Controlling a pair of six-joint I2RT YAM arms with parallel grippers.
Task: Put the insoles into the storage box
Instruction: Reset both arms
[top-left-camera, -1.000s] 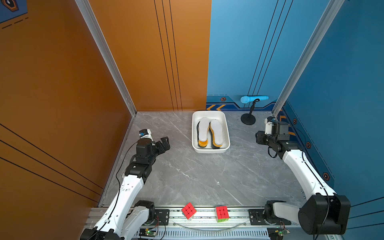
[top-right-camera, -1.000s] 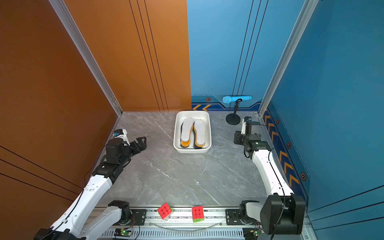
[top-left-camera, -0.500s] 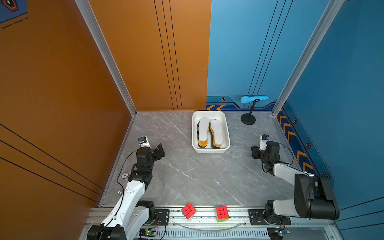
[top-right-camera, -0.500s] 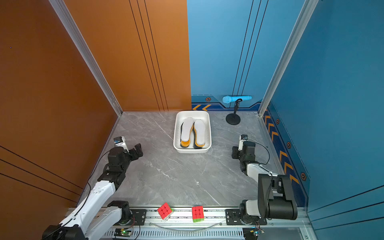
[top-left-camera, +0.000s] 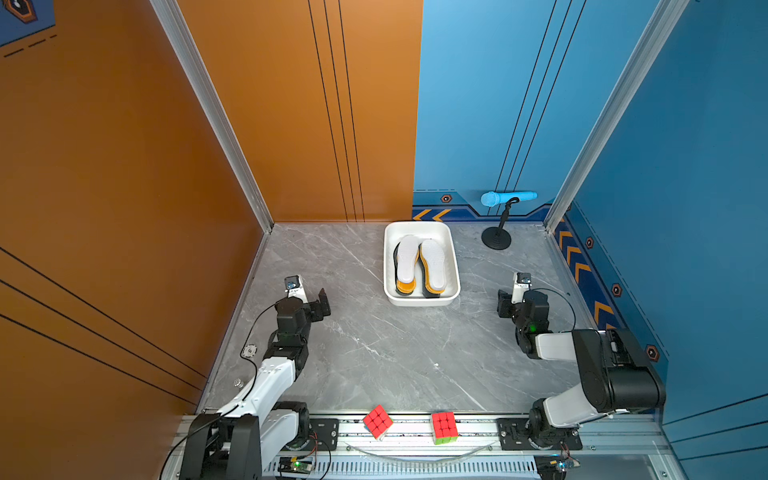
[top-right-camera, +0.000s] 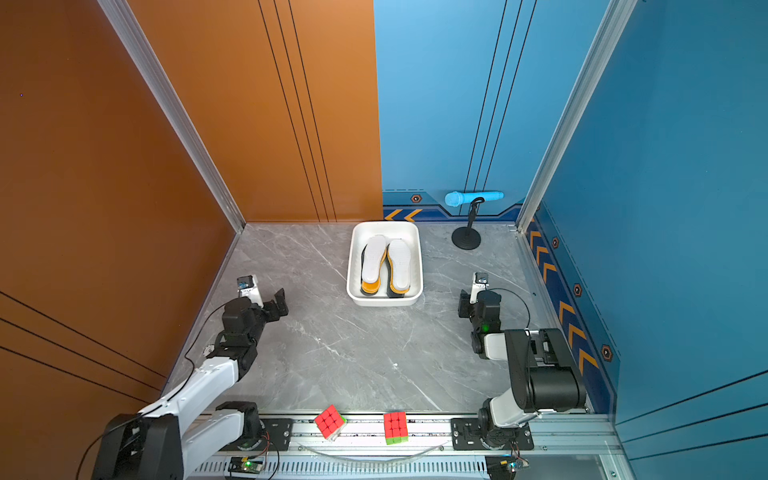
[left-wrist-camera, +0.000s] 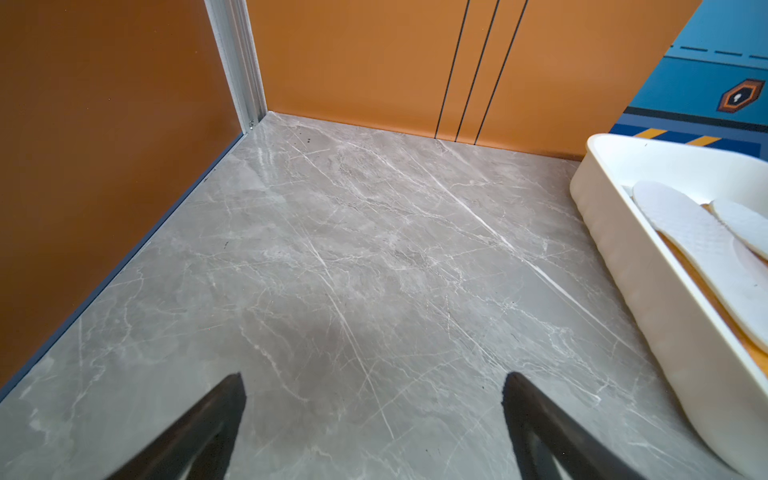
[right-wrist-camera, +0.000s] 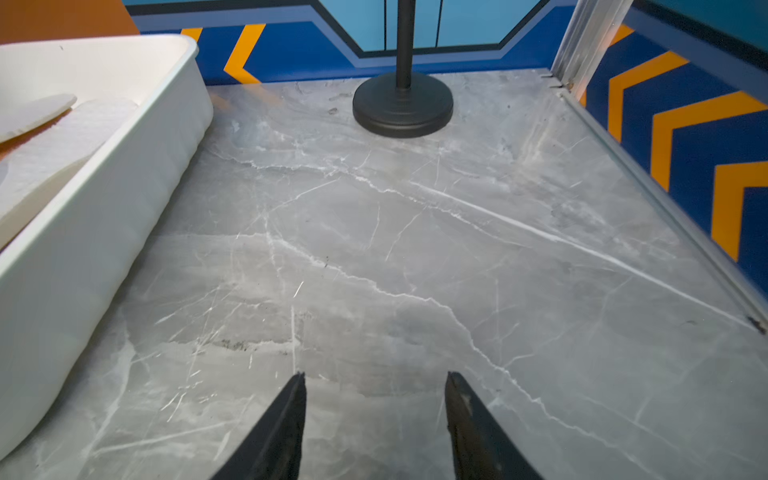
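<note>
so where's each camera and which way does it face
Top views: high at the front, looking down on the storage box, left arm and right arm.
Left wrist: behind the left gripper, facing the orange wall; open fingers show.
Right wrist: behind the right gripper, facing the black stand; fingers show.
Shared: all catch the storage box.

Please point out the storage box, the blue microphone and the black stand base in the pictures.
storage box (top-left-camera: 422, 300), in a top view, on its near wall.
blue microphone (top-left-camera: 505, 197), in a top view, on the middle of its body.
black stand base (right-wrist-camera: 402, 109), in the right wrist view, on its round top.
</note>
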